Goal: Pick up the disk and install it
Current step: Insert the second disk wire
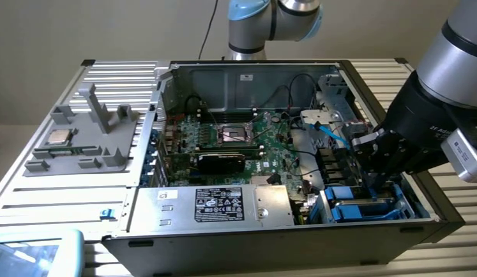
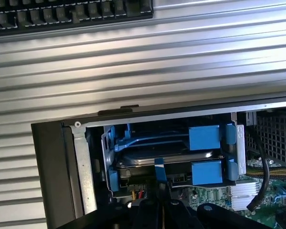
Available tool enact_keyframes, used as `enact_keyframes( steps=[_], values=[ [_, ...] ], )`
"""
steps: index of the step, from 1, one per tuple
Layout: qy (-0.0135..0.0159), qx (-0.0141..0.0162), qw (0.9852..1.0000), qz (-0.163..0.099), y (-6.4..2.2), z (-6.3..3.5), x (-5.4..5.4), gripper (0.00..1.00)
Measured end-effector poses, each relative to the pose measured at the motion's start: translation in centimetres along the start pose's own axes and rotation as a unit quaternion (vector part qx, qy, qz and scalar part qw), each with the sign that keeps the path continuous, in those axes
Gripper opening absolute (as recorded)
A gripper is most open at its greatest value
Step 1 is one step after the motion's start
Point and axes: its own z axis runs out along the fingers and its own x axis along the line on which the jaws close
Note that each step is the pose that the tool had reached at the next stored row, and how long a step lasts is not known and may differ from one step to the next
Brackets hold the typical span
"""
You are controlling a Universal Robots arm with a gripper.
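- Already the disk (image 2: 167,157) sat low in the blue drive cage (image 1: 362,205) at the front corner of the open computer case (image 1: 261,234), on the exterior view's right; only its silver edge and the blue bracket (image 2: 205,138) around it showed.
- The gripper (image 2: 161,191) was closed right down, its fingertips together just beside a small blue tab (image 2: 159,169) at the near edge of the disk; whether they pinched that tab or merely touched it could not be told.
- Judged from its look, the disk was stiff, fairly heavy for its size and sensitive to knocks, with smooth metal faces likely to slip.
- The plastic bracket and its tab seemed the safer hold, being made for handling, though the plastic might flex.
- Loose cables (image 1: 327,130) lay near the cage.
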Motion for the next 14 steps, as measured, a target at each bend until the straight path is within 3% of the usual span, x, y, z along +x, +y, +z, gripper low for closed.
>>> enact_keyframes(
  steps=[2,4,6,10,14],
  values=[
    [0.0001,0.0001,1.0000,0.000,-0.02,-0.41,0.0,0.11],
    [0.0004,-0.0034,1.0000,0.000,-0.10,-1.45,0.0,0.11],
    [0.0006,-0.0047,1.0000,0.000,-0.15,-1.99,0.2,0.11],
    [0.0016,-0.0064,1.0000,0.000,-0.19,-1.90,0.6,0.11],
    [0.0022,-0.0069,1.0000,0.000,-0.15,-1.21,0.6,0.11]
  ],
)
